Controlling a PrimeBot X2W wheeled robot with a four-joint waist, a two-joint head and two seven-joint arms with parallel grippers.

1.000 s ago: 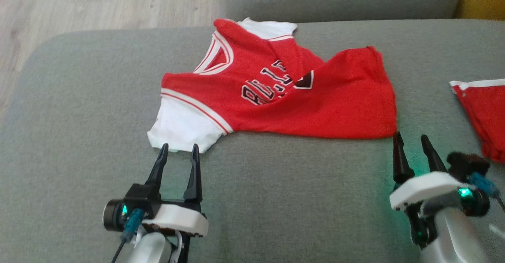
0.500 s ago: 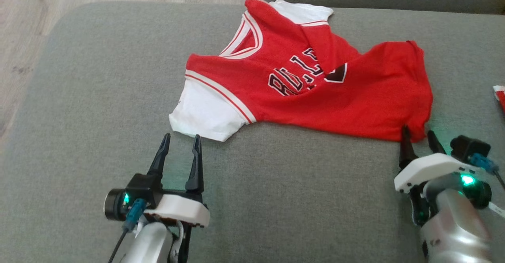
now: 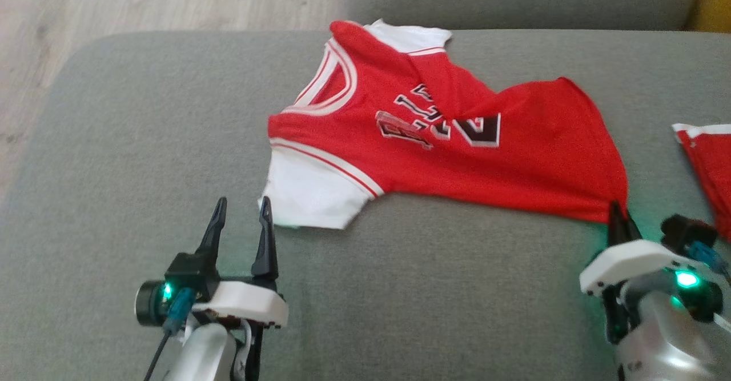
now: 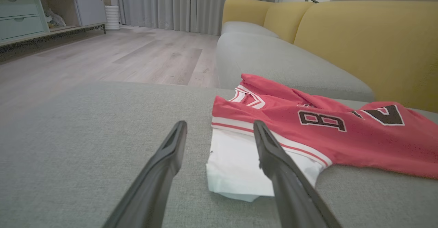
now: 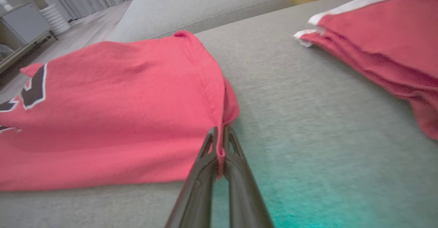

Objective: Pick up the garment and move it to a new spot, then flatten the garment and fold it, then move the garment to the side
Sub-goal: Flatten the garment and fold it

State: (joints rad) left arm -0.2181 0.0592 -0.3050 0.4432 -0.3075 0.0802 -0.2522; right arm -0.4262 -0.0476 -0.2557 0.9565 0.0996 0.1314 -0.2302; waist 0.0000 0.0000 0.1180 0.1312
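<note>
The garment (image 3: pixel 457 152) is a red jersey with white sleeves and black lettering, lying rumpled on the grey sofa seat (image 3: pixel 143 141). My right gripper (image 3: pixel 619 216) is shut on the garment's near right hem corner; in the right wrist view the red hem (image 5: pixel 219 132) is pinched between the closed fingers. My left gripper (image 3: pixel 240 221) is open just before the white sleeve (image 3: pixel 311 189), its right fingertip at the sleeve's edge. In the left wrist view the sleeve (image 4: pixel 236 163) lies between and past the spread fingers (image 4: pixel 164 159).
A second red garment with white trim (image 3: pixel 705 164) lies at the right edge of the seat, also seen folded as a red garment (image 5: pixel 376 43). Wooden floor (image 3: pixel 114 4) lies beyond the seat's left edge. Yellow backrests (image 4: pixel 359 40) stand behind.
My right gripper has closed on the hem corner. The left gripper stayed open near the sleeve. The head camera shifted.
</note>
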